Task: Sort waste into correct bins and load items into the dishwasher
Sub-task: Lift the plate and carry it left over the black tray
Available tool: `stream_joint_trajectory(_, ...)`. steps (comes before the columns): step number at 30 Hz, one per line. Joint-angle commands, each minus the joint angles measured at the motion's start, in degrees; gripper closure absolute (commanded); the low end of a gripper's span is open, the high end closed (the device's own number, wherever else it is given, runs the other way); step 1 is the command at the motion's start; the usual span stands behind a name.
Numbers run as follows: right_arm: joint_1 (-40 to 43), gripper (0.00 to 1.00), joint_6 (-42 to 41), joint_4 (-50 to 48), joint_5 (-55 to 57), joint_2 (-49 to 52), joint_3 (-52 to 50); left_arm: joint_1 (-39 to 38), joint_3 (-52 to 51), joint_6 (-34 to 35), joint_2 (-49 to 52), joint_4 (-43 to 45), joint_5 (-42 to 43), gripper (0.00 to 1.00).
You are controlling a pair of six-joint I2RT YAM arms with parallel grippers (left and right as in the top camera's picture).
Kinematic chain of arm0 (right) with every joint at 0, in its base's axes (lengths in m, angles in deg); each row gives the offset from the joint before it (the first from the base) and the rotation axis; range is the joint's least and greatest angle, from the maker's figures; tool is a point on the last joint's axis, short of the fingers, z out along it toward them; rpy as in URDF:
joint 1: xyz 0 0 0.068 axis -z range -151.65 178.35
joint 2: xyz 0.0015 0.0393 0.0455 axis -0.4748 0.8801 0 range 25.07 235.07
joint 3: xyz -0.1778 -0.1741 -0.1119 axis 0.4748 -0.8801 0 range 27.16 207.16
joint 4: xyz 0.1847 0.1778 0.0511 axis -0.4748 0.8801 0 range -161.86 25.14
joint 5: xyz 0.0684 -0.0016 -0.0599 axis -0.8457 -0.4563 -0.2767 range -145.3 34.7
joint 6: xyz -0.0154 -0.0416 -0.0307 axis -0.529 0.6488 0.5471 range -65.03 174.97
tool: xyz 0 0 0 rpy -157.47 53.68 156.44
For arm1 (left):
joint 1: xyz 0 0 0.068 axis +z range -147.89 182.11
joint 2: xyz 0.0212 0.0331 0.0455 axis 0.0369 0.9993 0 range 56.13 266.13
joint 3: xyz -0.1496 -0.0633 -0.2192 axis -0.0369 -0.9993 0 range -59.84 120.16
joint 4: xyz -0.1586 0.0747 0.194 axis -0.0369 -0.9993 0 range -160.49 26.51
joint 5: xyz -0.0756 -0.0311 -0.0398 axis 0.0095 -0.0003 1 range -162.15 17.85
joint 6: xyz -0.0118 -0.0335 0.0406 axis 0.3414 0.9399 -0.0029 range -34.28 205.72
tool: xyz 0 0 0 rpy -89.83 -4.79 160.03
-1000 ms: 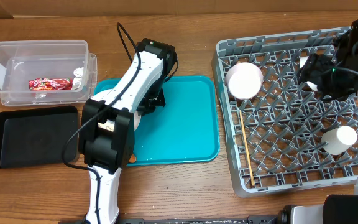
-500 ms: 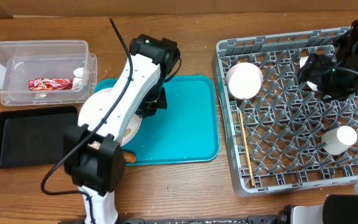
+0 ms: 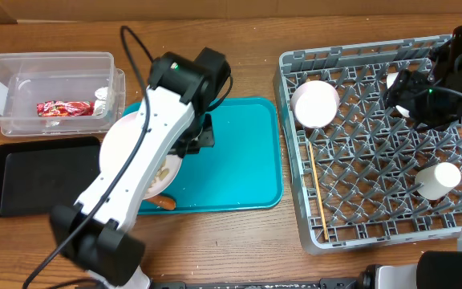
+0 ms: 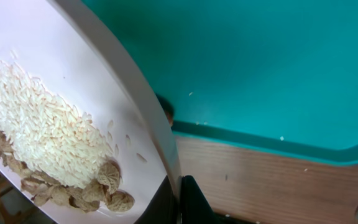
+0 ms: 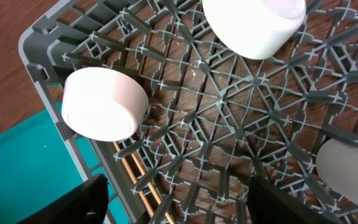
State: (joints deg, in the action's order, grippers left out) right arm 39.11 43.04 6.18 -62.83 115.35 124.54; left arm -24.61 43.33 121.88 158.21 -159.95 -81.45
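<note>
Left wrist view: the left gripper (image 4: 178, 200) is clamped on the rim of the round white plate (image 4: 73, 56) over the teal serving tray (image 4: 260, 74), though its fingers are mostly cut off. White rice with brownish bits (image 4: 48, 137) sits on the plate. The right gripper (image 5: 179, 205) is spread wide and empty over the grey lattice dish rack (image 5: 229, 118), which holds a white bowl (image 5: 104, 102), a small white cup (image 3: 439, 178) and wooden chopsticks (image 3: 319, 201). The clear plastic tub (image 3: 46, 64) has the red shiny wrapper (image 3: 64, 107) and the foil ball (image 3: 101, 96).

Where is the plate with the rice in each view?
Overhead: plate left of centre, over the teal tray's left edge, partly under the left arm.
Left wrist: plate fills the left side, rice on it.
Right wrist: not in it.
Shared landmark: the teal tray, also upper right in left wrist and bottom-left in right wrist.
</note>
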Motion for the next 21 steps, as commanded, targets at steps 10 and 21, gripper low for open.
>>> stream_joint_trajectory(10, -0.2, 0.27, 0.1, -0.1, -0.5, -0.1, 0.0, 11.1, -12.7, -3.3, -8.5, -0.2, -6.1, 0.96)
stream_joint_trajectory(21, -0.2, 0.27, 0.1, -0.2, -0.5, -0.1, 0.0, 24.2, -12.7, -15.7, -8.5, 9.9, 1.9, 0.96)
